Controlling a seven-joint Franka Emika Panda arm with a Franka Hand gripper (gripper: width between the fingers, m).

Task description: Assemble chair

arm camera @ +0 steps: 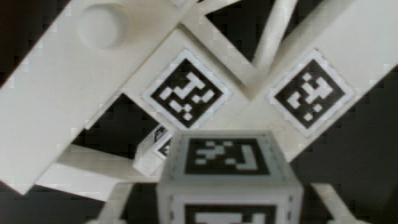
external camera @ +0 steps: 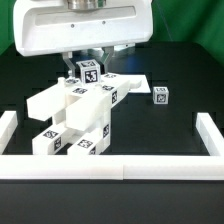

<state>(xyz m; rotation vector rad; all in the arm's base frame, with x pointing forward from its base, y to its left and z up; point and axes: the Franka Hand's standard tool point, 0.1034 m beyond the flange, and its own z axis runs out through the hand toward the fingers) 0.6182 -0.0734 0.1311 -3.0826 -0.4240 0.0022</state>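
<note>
Claw (external camera: 88, 64) hangs straight down off the wrist, fingers either side of a tagged top block. It's partly open and grips the block. Chair (external camera: 78, 115) sits directly under the claw, its long axis running diagonally away from it toward the rail (external camera: 100, 165). Loose tagged cube (external camera: 160, 95) lies well apart from the claw, on the exterior view's right. In the wrist view the X-brace (arm camera: 249, 60) carries black-and-white square tags (arm camera: 187, 90), turned diamond-wise.

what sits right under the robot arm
The white chair parts, clustered, with a tagged block uppermost. The fingers are on either side of that block and grip it.
</note>
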